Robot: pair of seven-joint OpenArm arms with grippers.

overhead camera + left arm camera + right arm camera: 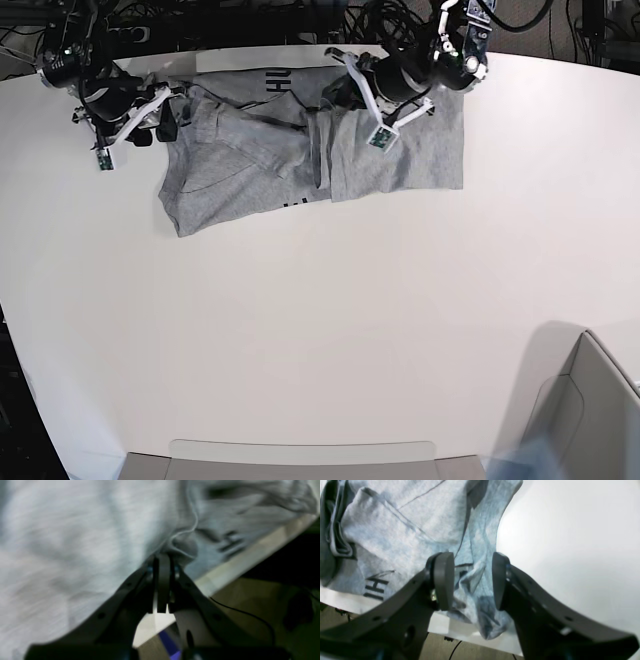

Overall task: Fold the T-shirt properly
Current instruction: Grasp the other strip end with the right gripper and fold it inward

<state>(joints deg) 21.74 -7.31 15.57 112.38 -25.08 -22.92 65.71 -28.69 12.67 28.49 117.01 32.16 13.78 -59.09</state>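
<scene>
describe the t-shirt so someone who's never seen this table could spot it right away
Look at the far edge of the big white table, between the two robot arms. The T-shirt lies rumpled and partly folded there. It is the only garment: heather light grey, with black block lettering showing at its folds.

My base camera looks straight down from high above on the whole white table (330,330), far off. My left wrist camera peers close along my left gripper (162,562) onto the crumpled heather-grey cotton T-shirt (75,542) at the table's edge. My right wrist camera does likewise past my right gripper (470,580). All share that shirt.
</scene>
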